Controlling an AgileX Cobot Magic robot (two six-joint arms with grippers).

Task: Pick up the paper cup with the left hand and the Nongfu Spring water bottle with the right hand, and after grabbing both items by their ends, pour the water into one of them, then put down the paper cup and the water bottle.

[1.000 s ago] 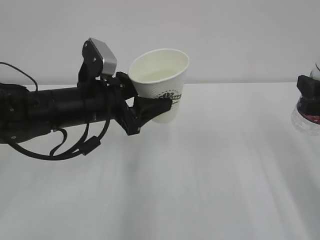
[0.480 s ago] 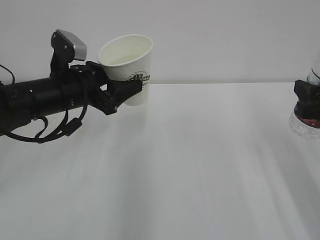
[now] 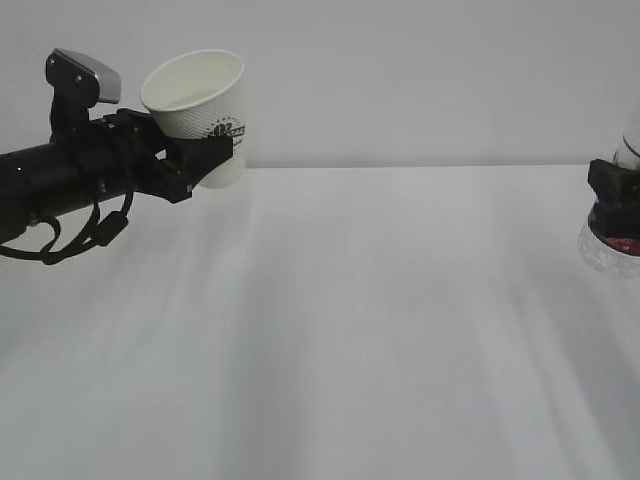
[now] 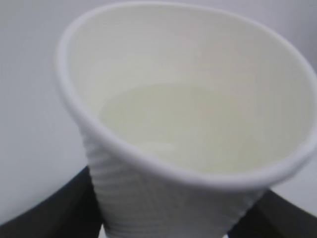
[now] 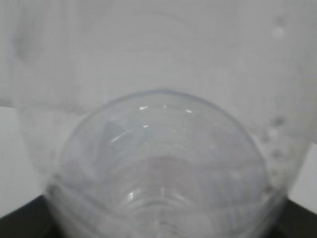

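Exterior view cuts off most of the right tool (image 3: 612, 200) at the frame's right edge; only a black block shows there, clamped around the Nongfu Spring water bottle (image 3: 612, 240), whose red label and clear ribbed base are held clear of the tabletop (image 3: 400, 330). Its cap end is out of frame. At far left, the left tool (image 3: 205, 160) grips the paper cup (image 3: 200, 115) low on its side, holding it tilted, clear of the tabletop. Left wrist view shows water (image 4: 188, 124) pooled inside the cup. Between them lies wide bare surface. Right wrist view is blurred plastic.
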